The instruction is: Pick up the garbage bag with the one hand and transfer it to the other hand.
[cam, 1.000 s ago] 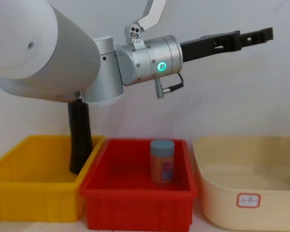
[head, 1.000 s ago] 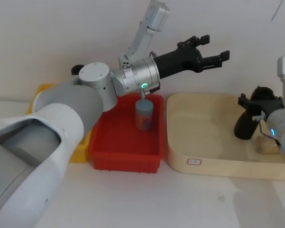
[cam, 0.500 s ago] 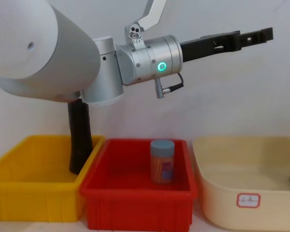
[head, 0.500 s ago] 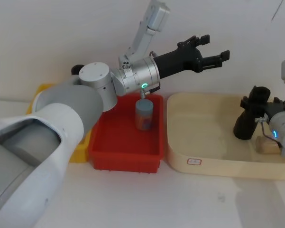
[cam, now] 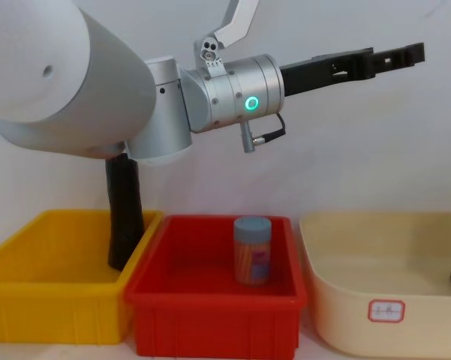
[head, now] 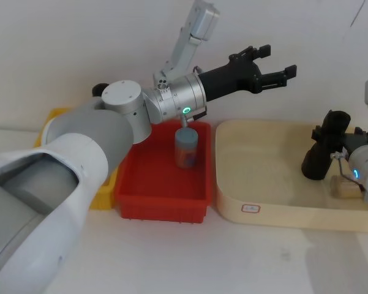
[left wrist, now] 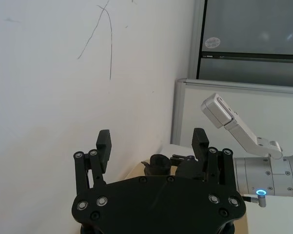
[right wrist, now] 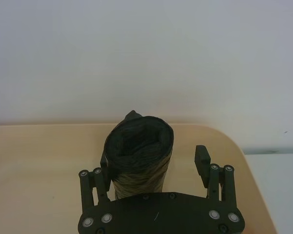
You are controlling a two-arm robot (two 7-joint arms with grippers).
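Task barely begun. Garbage bag (head: 321,156) upright in beige tray (head: 257,208), not lifted. Right gripper (right wrist: 153,168), blue ring light, low around bag, fingers (right wrist: 201,157) spread wide, bag against one finger, not clamped. Left gripper (head: 275,66), green ring light, raised high over tray's far edge, fingers open, empty. Grasp, lift, handover all left.

Nearby: blue-lidded jar (head: 185,148) in red bin (head: 162,202); second black roll (cam: 124,214) in yellow bin (cam: 52,300). Nothing blocking path between grippers.

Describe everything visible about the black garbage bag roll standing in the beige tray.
The garbage bag is a matte black cylindrical roll with crinkled, plastic-like film, its top end slightly flared and showing the wound layers. It stands upright near the right side of the beige tray. The right gripper is open around it, one finger close against its side, the other apart. A pale cylinder lies by its base.
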